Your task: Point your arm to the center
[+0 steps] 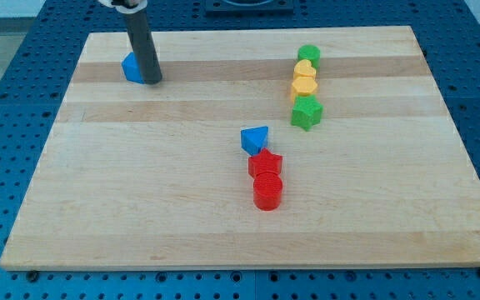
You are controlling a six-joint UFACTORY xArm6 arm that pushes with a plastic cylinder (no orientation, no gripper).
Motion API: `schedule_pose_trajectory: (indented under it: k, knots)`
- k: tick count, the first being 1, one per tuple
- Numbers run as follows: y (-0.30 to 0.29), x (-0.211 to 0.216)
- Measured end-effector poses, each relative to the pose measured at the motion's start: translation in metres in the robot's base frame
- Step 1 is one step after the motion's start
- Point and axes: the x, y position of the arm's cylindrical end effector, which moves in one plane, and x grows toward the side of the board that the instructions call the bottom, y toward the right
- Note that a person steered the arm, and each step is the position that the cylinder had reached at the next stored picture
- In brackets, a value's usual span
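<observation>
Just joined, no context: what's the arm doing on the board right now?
An xArm6 with a straight rod is working a wooden board of small blocks. My tip sits near the view's top left, touching or right beside a blue block. The task is to point to the center, so it is not there yet. Near the center lie a blue block, a red star and a red cylinder. Toward the view's top right, green, yellow, yellow and green blocks form a line.
</observation>
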Motion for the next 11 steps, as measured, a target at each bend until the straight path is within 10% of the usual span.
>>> schedule_pose_trajectory:
  k: [3,6,11]
  knots:
    - [-0.039,-0.052]
    - [0.167,0.106]
    - [0.229,0.148]
